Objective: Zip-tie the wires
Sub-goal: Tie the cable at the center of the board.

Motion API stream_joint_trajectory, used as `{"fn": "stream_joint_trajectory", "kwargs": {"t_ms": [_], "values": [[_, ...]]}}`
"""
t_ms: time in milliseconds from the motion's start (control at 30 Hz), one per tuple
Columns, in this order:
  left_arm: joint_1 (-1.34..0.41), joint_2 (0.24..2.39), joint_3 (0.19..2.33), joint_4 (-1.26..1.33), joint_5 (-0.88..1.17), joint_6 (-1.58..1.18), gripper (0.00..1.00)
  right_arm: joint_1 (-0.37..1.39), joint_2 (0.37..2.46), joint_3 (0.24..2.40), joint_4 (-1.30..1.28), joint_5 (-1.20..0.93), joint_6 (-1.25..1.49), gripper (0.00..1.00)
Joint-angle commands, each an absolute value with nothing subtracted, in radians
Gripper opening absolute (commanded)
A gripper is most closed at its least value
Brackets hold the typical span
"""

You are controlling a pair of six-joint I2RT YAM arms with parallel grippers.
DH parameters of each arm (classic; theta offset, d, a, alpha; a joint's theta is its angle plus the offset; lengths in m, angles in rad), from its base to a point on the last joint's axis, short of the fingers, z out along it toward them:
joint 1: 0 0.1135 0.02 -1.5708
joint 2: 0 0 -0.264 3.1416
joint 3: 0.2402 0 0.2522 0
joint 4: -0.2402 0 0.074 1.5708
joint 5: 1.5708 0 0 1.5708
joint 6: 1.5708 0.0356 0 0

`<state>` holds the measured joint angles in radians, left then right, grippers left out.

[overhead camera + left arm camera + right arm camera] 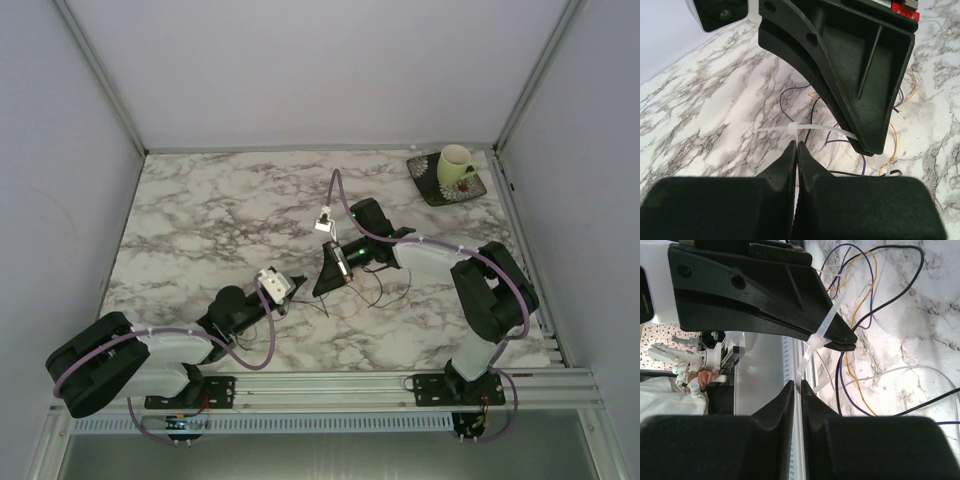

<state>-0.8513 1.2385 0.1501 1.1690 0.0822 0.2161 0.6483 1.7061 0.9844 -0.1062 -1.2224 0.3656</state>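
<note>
The wires [856, 315] are thin purple, orange and black strands lying in loose loops on the marble table [200, 220]; they also show in the left wrist view [790, 102] and by the grippers from above [375, 292]. A white zip tie [829, 320] stretches between both grippers. My left gripper [796, 145] is shut, its tips pinching the zip tie just under its head [794, 129]. My right gripper [801, 385] is closed to a thin slit on the tie's tail. From above, left gripper [300, 282] and right gripper [320, 290] nearly meet at mid-table. I cannot tell whether the tie encircles the wires.
A cream mug [456, 165] stands on a dark patterned plate [436, 190] at the back right corner. An aluminium rail [400, 382] runs along the near edge. White walls enclose the table on three sides. A person's hand [702, 376] shows beyond the table.
</note>
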Motion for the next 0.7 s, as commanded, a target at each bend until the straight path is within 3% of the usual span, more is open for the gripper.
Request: {"fn": "stream_joint_trajectory", "kwargs": {"t_ms": [0,300,467,667], "values": [[-0.862,1.249,0.149,1.207,0.085,0.209,0.00,0.638,1.671,0.996,-0.090,-1.254,0.342,0.12],[-0.862,1.256,0.149,1.232,0.102,0.202,0.00,0.636,1.693,1.026,-0.089,-1.216,0.340,0.17],[-0.863,1.255,0.147,1.239,0.116,0.209,0.00,0.635,1.705,1.040,-0.088,-1.182,0.354,0.00],[-0.864,1.251,0.130,1.241,0.145,0.242,0.00,0.619,1.713,1.048,-0.086,-1.152,0.396,0.00]]}}
